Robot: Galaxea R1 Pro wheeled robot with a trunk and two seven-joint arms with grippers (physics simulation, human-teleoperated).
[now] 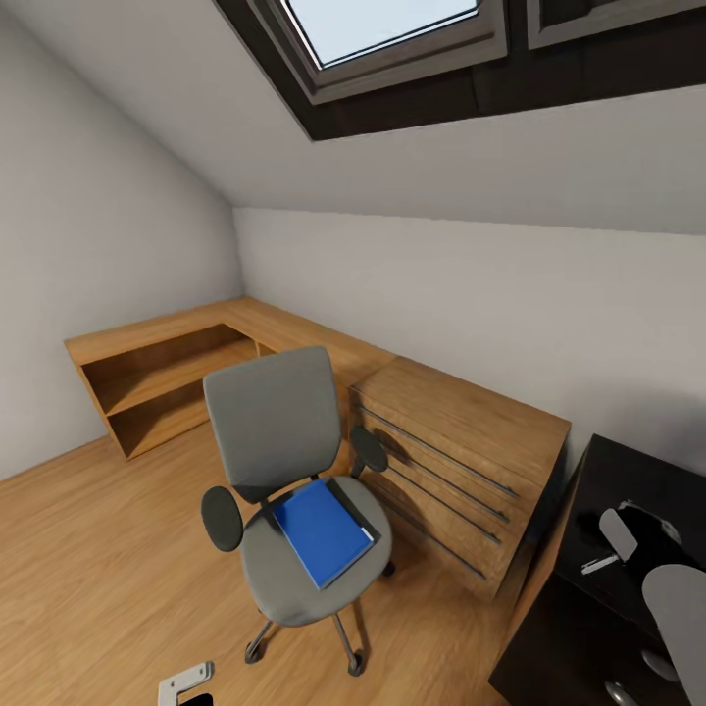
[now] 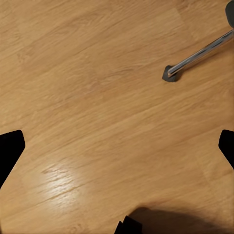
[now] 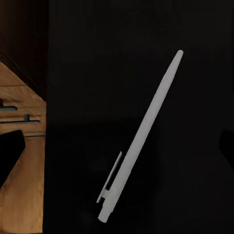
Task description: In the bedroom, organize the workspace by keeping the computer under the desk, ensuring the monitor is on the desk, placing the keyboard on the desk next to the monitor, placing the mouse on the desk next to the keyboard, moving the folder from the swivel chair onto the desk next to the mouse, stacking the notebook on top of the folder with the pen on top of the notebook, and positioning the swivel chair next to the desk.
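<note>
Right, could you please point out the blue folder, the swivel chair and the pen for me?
blue folder [image 1: 322,530]: head view, middle of its cover, lying on the chair seat.
swivel chair [image 1: 276,417]: head view, centre of the grey backrest.
pen [image 3: 141,137]: right wrist view, midway along its white barrel, lying on a black surface.

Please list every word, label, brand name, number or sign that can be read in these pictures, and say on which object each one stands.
There is no readable text in these pictures.
The blue folder on the grey swivel chair: plain cover, no label.
The white pen on the black desk: no brand or print visible.
The wooden drawer cabinet and the low wooden shelf unit: no marks or numbers.
</note>
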